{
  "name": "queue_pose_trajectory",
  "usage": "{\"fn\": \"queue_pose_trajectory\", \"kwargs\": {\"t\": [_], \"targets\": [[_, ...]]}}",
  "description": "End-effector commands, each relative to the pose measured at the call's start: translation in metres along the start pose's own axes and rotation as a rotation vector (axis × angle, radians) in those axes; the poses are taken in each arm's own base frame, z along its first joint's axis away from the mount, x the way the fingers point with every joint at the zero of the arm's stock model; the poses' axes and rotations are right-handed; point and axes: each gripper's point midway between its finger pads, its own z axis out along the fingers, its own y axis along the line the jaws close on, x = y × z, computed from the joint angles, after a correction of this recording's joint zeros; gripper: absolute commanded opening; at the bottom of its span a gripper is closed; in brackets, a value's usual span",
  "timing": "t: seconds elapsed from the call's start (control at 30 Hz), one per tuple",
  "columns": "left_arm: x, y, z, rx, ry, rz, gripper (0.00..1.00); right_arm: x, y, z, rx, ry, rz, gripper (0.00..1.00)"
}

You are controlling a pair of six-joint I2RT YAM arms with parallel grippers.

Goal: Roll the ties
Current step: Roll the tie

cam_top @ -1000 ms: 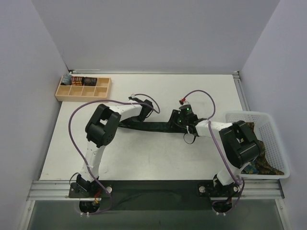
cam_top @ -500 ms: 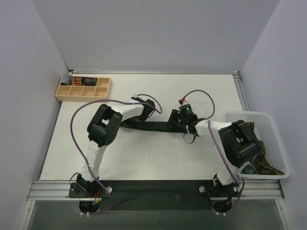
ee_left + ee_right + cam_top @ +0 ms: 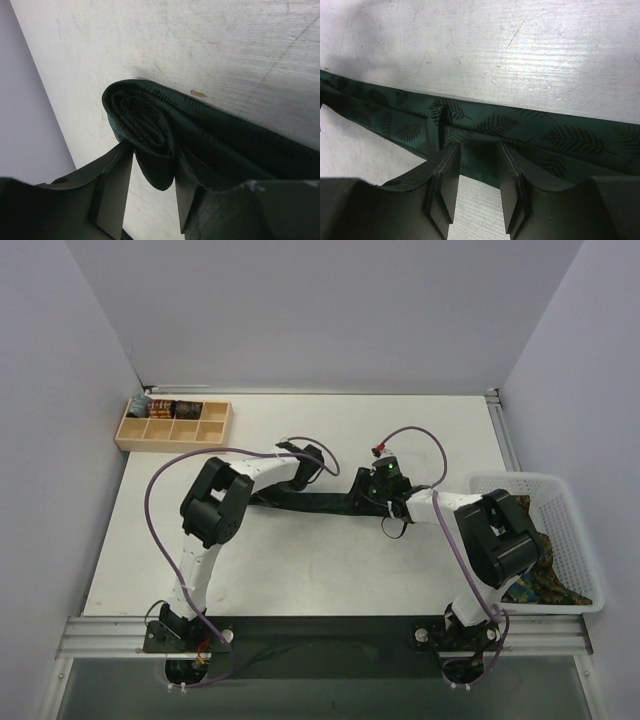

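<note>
A dark green tie (image 3: 320, 505) with a faint leaf pattern lies stretched left to right across the middle of the table. My left gripper (image 3: 312, 465) is at its left part. In the left wrist view my left gripper (image 3: 154, 150) is opening around the rolled-up end of the tie (image 3: 145, 115), and the unrolled length runs off to the right. My right gripper (image 3: 362, 490) is over the tie's right part. In the right wrist view my right gripper (image 3: 479, 150) stands open, fingers (image 3: 447, 170) apart over the near edge of the flat tie (image 3: 545, 135).
A wooden divided tray (image 3: 205, 430) at the back left holds three rolled ties (image 3: 160, 407) in its rear compartments. A white plastic basket (image 3: 500, 482) at the right edge holds a brown patterned tie (image 3: 555, 585). Purple cables loop over both arms.
My left gripper has shifted a little to the right along the tie with the roll in it. My right gripper has barely moved.
</note>
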Motion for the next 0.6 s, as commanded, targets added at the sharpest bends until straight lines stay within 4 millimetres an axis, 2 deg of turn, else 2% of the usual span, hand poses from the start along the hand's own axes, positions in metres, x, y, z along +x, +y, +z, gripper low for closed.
{"fn": "queue_pose_trajectory", "kwargs": {"t": [0.0, 0.1, 0.13, 0.43, 0.57], "targets": [[-0.025, 0.011, -0.028, 0.091, -0.07, -0.1, 0.49, 0.01, -0.011, 0.003, 0.041, 0.047, -0.002, 0.35], [-0.03, 0.016, -0.037, 0.118, -0.088, -0.127, 0.51, 0.009, -0.01, 0.002, 0.041, 0.044, -0.004, 0.35], [-0.032, 0.017, -0.04, 0.126, -0.091, -0.134, 0.55, 0.008, -0.009, 0.002, 0.04, 0.045, -0.004, 0.35], [-0.038, 0.021, -0.05, 0.179, -0.102, -0.175, 0.57, 0.006, -0.008, 0.002, 0.037, 0.048, -0.008, 0.35], [-0.041, 0.033, -0.06, 0.239, -0.108, -0.243, 0.59, 0.0, 0.0, -0.002, 0.017, 0.042, -0.07, 0.35]]}}
